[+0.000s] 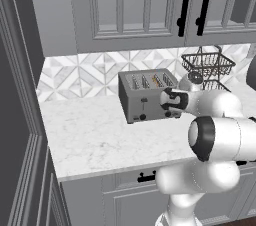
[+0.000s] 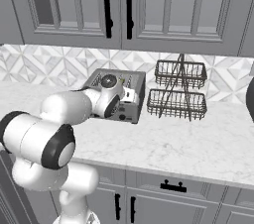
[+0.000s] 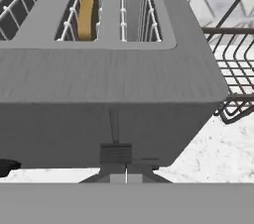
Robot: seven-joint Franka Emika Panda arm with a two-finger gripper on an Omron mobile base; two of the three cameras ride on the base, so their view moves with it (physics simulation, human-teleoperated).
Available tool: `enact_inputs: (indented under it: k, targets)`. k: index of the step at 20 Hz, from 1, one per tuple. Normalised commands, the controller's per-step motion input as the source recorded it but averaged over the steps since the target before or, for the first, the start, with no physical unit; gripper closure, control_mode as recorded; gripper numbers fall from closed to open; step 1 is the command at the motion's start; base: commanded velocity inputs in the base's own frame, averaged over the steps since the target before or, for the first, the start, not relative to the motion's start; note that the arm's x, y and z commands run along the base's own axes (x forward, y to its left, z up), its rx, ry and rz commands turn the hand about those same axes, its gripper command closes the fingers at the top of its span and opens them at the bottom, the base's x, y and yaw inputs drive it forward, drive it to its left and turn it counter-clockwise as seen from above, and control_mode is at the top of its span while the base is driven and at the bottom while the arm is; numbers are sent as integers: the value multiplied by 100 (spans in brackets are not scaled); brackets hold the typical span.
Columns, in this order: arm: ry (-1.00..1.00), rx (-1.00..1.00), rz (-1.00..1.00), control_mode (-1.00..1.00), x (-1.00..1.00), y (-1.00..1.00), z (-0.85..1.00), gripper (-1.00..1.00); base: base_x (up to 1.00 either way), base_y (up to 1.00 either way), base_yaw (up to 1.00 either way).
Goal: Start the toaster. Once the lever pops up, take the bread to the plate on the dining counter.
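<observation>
Marble worktop [image 1: 95, 135]: white, grey-veined, carrying the boxy grey metal toaster [image 1: 145, 95].
Wall: patterned tile backsplash [image 1: 80, 72].
My gripper [image 3: 119, 166]: at toaster's lever, fingers' state I cannot tell.

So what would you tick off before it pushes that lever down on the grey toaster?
1. Small golden-brown bread slice seated in a slot of the boxy grey metal toaster: ok.
2. Gripper lined up at the ridged slider lever on the toaster's front: ok.
3. Lever not yet pushed down: cannot tell.
4. Gripper carrying nothing: ok; finger opening: cannot tell.
5. Two-tier dark wire basket rack beside the toaster, apart from the arm: ok.
</observation>
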Motion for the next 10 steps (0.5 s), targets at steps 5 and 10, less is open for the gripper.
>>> enact_inputs:
  k: [5,10]
  targets:
    - [-1,-1,0,-100,-21,16,64,100,0,0,0]
    - [8,-18,2,-100,-8,76,3,100,0,0,0]
